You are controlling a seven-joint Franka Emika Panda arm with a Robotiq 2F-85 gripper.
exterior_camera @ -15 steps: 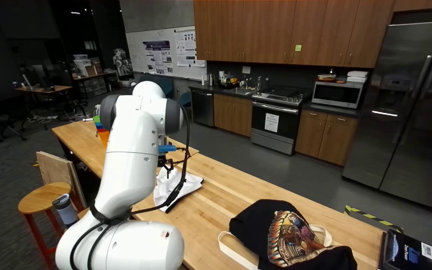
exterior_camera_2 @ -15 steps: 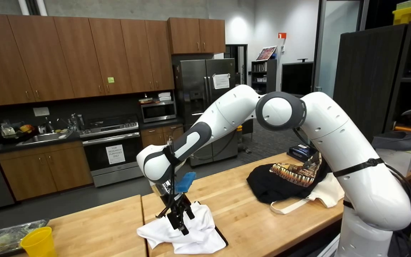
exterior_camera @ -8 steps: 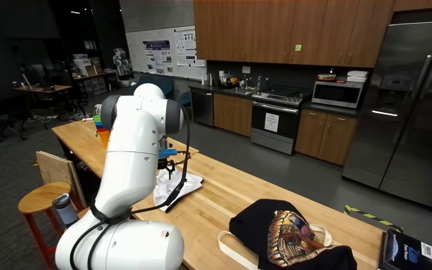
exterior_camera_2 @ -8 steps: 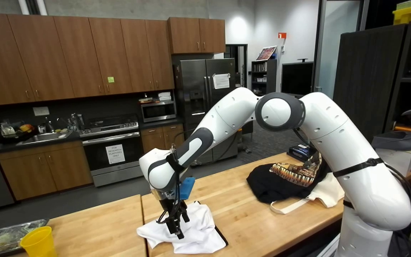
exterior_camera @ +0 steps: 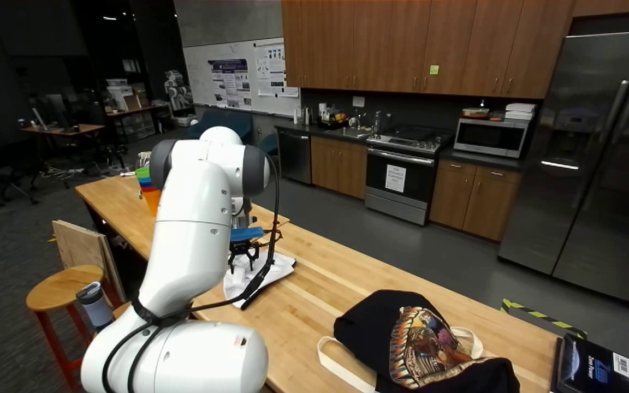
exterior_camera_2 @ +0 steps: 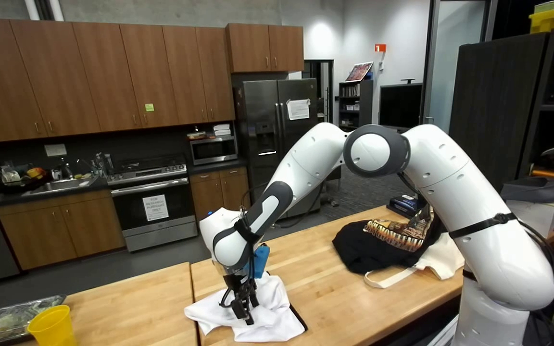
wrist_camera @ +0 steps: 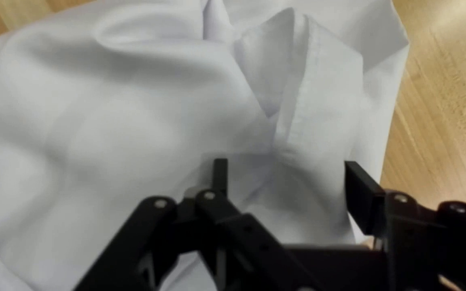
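Observation:
A crumpled white cloth lies on the wooden table, seen in both exterior views, with a dark strip along one edge. In the wrist view a stitched fold of the cloth rises and runs down between the fingers. My black gripper points down at the cloth, its jaws well apart on either side of that fold. Cloth shows between the pads, and neither finger visibly pinches it; whether the tips touch it I cannot tell. In an exterior view the gripper stands over the middle of the cloth.
A black bag with a colourful print and pale straps lies farther along the table, with a black box behind it. A yellow cup and a covered tray stand at the opposite end. Stacked coloured cups show behind the arm.
My gripper has come down toward the cloth and turned at the wrist, shifting slightly toward the bag's side. The cloth and the other objects look the same.

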